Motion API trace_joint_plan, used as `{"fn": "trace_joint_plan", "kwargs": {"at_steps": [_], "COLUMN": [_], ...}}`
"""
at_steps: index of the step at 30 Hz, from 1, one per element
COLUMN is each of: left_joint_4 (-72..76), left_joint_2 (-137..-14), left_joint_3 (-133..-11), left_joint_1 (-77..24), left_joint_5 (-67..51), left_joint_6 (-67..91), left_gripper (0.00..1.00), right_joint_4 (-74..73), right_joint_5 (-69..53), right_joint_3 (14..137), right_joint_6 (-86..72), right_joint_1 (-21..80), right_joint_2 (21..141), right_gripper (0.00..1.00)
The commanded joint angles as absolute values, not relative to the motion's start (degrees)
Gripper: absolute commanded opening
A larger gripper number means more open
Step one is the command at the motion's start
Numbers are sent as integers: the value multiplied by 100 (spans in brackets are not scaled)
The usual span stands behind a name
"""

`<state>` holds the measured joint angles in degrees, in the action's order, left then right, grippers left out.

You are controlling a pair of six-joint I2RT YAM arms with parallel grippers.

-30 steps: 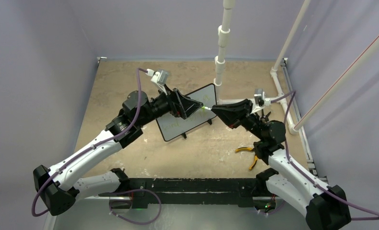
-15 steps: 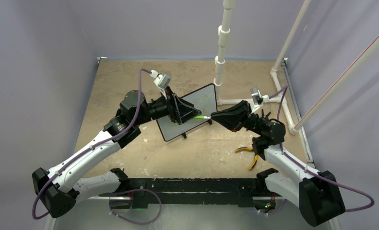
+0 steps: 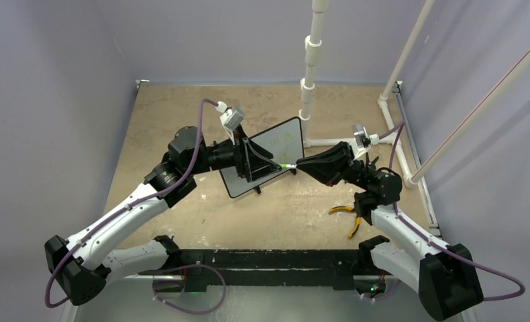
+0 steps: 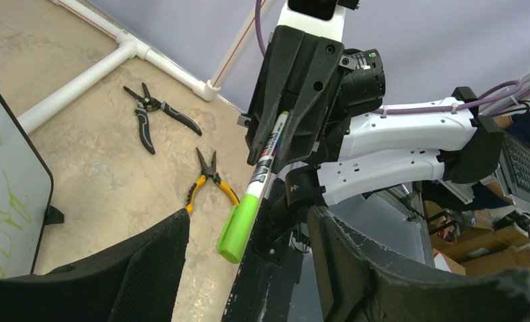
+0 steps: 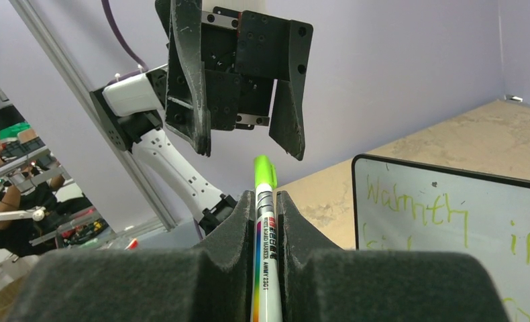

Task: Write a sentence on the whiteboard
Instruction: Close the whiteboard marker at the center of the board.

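Right gripper [image 5: 265, 202] clamps a capped green marker [image 5: 264, 245], pointing its cap [image 5: 265, 171] at the left gripper [image 5: 249, 153], whose jaws stand open, apparently to grip the cap. Whiteboard [image 3: 288, 136], bearing the green sentence [image 5: 416, 204], stands toward the far edge of the table [image 3: 175, 111].

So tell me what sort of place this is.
Most likely a robotics lab test cell: a tabletop boxed in by plain purple panels, a white pipe frame, and cardboard boxes and clutter beyond it.

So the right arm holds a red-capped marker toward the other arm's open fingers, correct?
The cap is green, not red; the right wrist view shows it. The right fingers do hold the marker toward the left arm's open fingers.
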<state>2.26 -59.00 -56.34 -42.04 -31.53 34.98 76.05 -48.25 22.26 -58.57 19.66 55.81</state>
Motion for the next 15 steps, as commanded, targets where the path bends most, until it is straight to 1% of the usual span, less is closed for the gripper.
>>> {"fn": "trace_joint_plan", "kwargs": {"at_steps": [1, 3, 5, 6, 10, 13, 15], "left_joint_4": [333, 385, 446, 456, 479, 544, 543], "left_joint_2": [-5848, -5868, -5892, -5908, -5942, -5941, -5956], "left_joint_3": [-5534, -5530, -5518, -5512, -5463, -5428, -5425], "left_joint_1": [-4175, -4175, -4175, -4175, -4177, -4175, -4175], "left_joint_5": [-3365, -3396, -3454, -3469, -3589, -3647, -3653], "left_joint_6": [3371, 3413, 3431, 3427, 3428, 3476, 3473], "left_gripper": [64, 63, 55, 54, 52, 45, 43], "right_joint_4": [7816, 7796, 7796, 7796, 7791, 7750, 7741], "right_joint_5": [-4913, -4922, -4917, -4914, -4904, -4904, -4898], "right_joint_3": [2452, 2461, 2461, 2461, 2478, 2494, 2496], "right_joint_6": [-5952, -5950, -5948, -5950, -5959, -5946, -5934], "right_joint_1": [1934, 1932, 1934, 1934, 1933, 1934, 1933], "right_joint_2": [5511, 5511, 5511, 5511, 5489, 5476, 5476], "right_gripper": [0, 0, 0, 0, 0, 0, 0]}}
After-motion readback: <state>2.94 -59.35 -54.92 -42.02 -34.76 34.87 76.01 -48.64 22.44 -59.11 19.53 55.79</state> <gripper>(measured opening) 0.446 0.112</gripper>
